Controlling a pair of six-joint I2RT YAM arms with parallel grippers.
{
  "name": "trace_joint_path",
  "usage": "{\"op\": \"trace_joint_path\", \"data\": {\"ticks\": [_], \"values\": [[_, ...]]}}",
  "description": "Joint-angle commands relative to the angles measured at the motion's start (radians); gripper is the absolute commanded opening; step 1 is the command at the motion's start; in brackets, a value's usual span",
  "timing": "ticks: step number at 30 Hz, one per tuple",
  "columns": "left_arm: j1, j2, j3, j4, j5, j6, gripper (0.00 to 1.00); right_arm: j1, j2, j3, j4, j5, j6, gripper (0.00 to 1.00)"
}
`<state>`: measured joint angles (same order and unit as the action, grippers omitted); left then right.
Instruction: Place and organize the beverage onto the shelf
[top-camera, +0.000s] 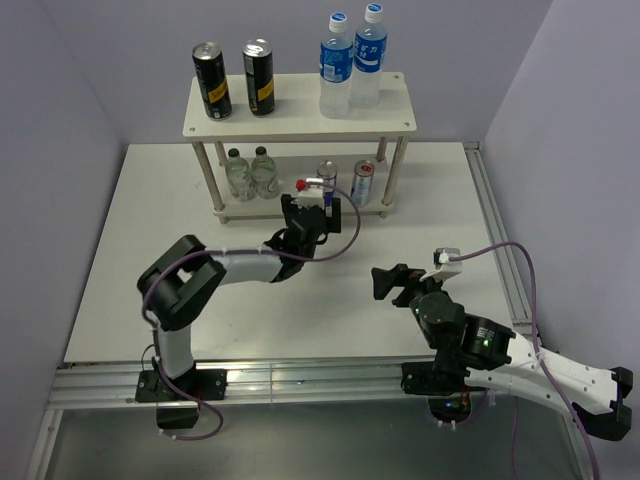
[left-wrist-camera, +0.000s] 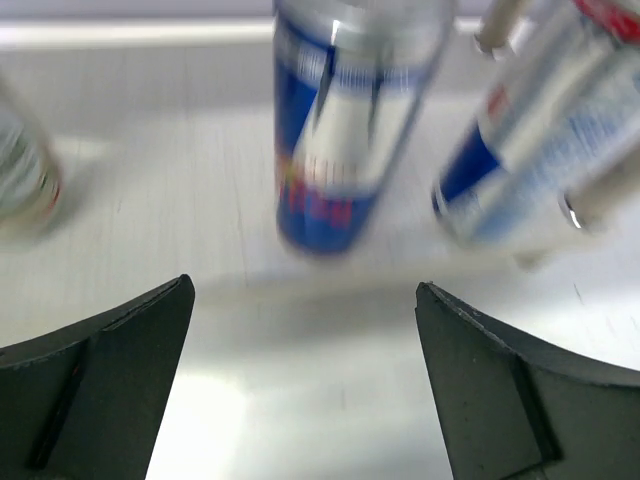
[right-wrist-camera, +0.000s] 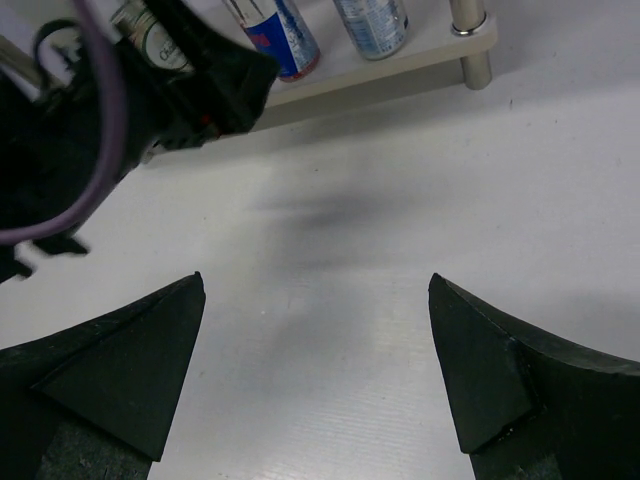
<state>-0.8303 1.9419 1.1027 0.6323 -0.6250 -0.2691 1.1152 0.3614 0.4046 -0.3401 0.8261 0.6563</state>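
The shelf (top-camera: 300, 118) stands at the back of the table. Its top board carries two tall black cans (top-camera: 212, 82) (top-camera: 259, 78) on the left and two blue-capped water bottles (top-camera: 336, 66) (top-camera: 369, 56) on the right. Two short silver cans (top-camera: 327, 178) (top-camera: 362, 183) stand upright on the lower board. My left gripper (top-camera: 312, 205) is open just in front of them. In the left wrist view, the nearer can (left-wrist-camera: 345, 130) stands beyond the open gripper (left-wrist-camera: 305, 300), apart from it, with the other can (left-wrist-camera: 540, 150) to its right. My right gripper (top-camera: 393, 273) (right-wrist-camera: 315, 290) is open and empty over bare table.
Two small clear bottles (top-camera: 237, 172) (top-camera: 264, 170) stand on the lower board's left half. Thin shelf posts (right-wrist-camera: 470, 40) flank the cans. The left arm (right-wrist-camera: 100, 110) fills the right wrist view's upper left. A metal rail (top-camera: 300, 382) runs along the table's near edge.
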Motion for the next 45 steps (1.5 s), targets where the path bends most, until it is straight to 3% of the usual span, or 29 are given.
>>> {"op": "trace_joint_path", "data": {"ticks": [1, 4, 7, 9, 10, 13, 17, 21, 28, 37, 45], "values": [[-0.056, -0.179, -0.133, -0.121, -0.046, -0.137, 0.99, 0.008, 0.014, -0.003, 0.033, 0.056, 0.018, 1.00], [-0.148, -0.309, -0.298, -0.169, -0.063, -0.118, 0.96, 0.008, 0.050, -0.030, 0.100, 0.013, -0.030, 1.00], [-0.265, -0.456, -0.360, -0.358, -0.116, -0.162, 0.98, 0.009, 0.137, 0.017, 0.116, -0.097, -0.069, 1.00], [-0.343, -0.532, -0.302, -0.516, -0.143, -0.202, 0.99, 0.008, 0.215, 0.106, 0.106, -0.166, -0.107, 1.00], [-0.360, -0.594, -0.265, -0.710, -0.156, -0.247, 0.99, 0.008, 0.240, 0.155, 0.072, -0.170, -0.101, 1.00], [-0.401, -0.729, -0.120, -0.961, -0.182, -0.280, 0.99, 0.011, 0.304, 0.380, -0.081, -0.194, -0.139, 1.00], [-0.403, -0.876, 0.112, -1.150, -0.182, -0.260, 0.99, 0.008, 0.298, 0.666, -0.300, -0.150, -0.216, 1.00], [-0.423, -1.029, 0.174, -1.159, -0.245, -0.245, 0.99, 0.008, 0.231, 0.908, -0.404, -0.113, -0.274, 1.00], [-0.464, -1.316, 0.033, -1.122, -0.349, -0.274, 0.98, 0.009, 0.091, 0.942, -0.468, -0.058, -0.290, 1.00], [-0.639, -1.344, 0.017, -1.232, -0.597, -0.351, 0.99, 0.008, 0.125, 0.979, -0.519, -0.045, -0.287, 1.00], [-0.656, -1.341, 0.009, -1.215, -0.610, -0.329, 0.99, 0.008, 0.126, 0.952, -0.485, -0.039, -0.305, 1.00]]}}
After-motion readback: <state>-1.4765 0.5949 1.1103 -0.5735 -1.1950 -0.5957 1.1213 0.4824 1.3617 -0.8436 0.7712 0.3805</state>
